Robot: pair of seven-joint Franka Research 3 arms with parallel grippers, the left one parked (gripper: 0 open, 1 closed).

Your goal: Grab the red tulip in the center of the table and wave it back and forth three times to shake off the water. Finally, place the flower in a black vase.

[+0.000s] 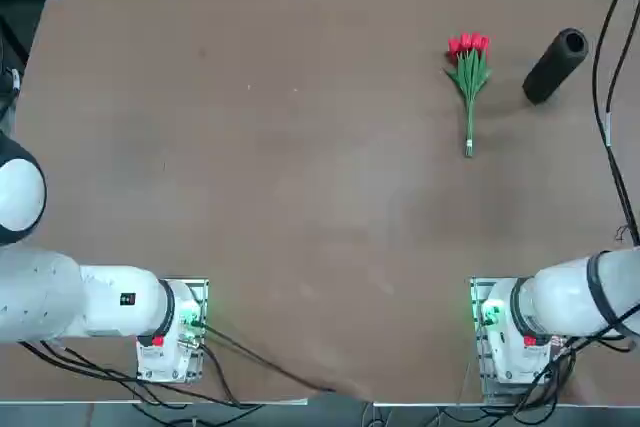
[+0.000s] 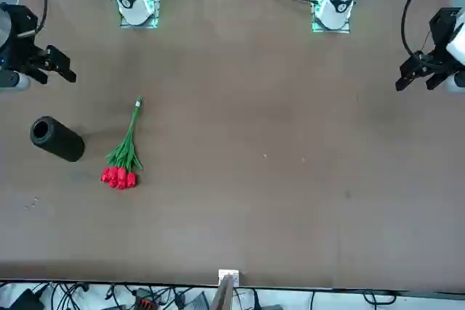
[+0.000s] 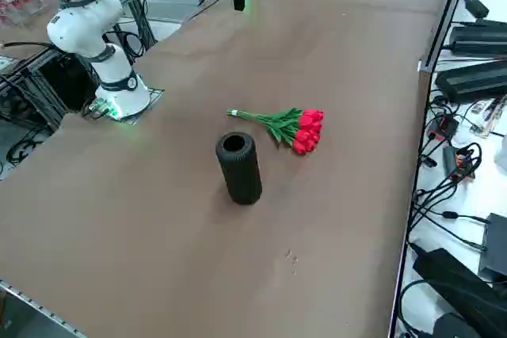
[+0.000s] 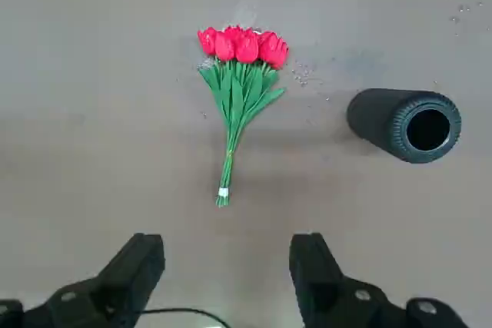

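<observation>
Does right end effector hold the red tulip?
No, the right end effector hangs open over the table, the red tulip lying apart.

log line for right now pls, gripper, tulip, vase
right gripper: open, holding nothing | red tulip: lying on table, ungrasped | black vase: on its side beside blooms, empty of flowers | placing: not done

Tulip blooms: bright red. Leaves: green; stems green too, white band wrapped near cut end. Vase: black all over, fine ridged pattern round rim, dark mouth. Worktop: plain brown, no print; pale droplets speckling it near red blooms. Right gripper, above worktop: black, small silvery screw heads. Right arm: white with dark grey bands, red patch and green light at base. Cables: black.
</observation>
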